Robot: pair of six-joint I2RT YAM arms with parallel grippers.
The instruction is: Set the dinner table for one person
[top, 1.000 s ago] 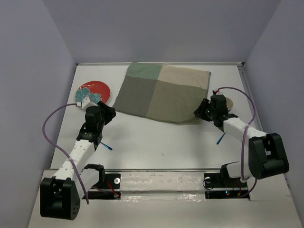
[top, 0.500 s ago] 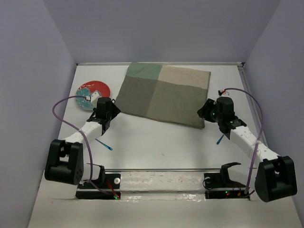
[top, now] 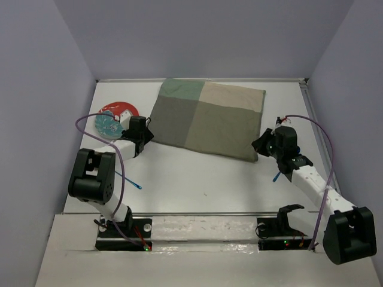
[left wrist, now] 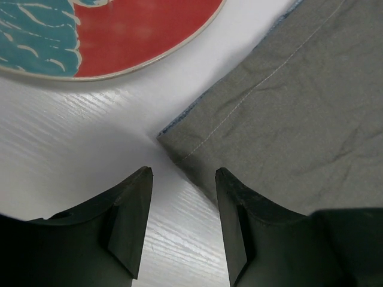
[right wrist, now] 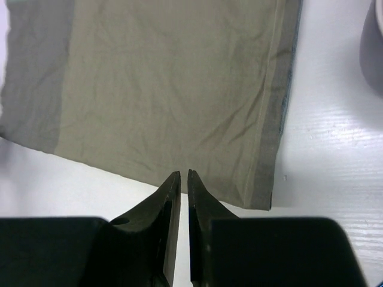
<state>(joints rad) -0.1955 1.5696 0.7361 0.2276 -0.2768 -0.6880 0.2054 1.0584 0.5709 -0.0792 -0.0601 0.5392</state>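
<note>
The white dinner table [top: 197,173] carries a green-and-beige four-patch cloth mat [top: 206,116] at the back middle. My left gripper [top: 145,133] is open and empty, low over the table at the mat's near left corner [left wrist: 164,133]; its gripper midpoint [left wrist: 182,171] lies just short of that corner. A red and teal plate [top: 114,116] lies left of it and also shows in the left wrist view [left wrist: 119,36]. My right gripper [top: 258,143] is shut with nothing between the jaws; its tips [right wrist: 181,173] sit over the mat's near right edge [right wrist: 179,89].
A thin blue utensil [top: 128,181] lies near the left arm, another blue utensil [top: 277,176] beside the right arm. A grey rounded vessel [right wrist: 374,48] shows at the right wrist view's upper right edge. Grey walls enclose the table on three sides.
My left gripper has moved down beside the mat's near left corner. My right gripper has shifted slightly right and nearer, and has closed.
</note>
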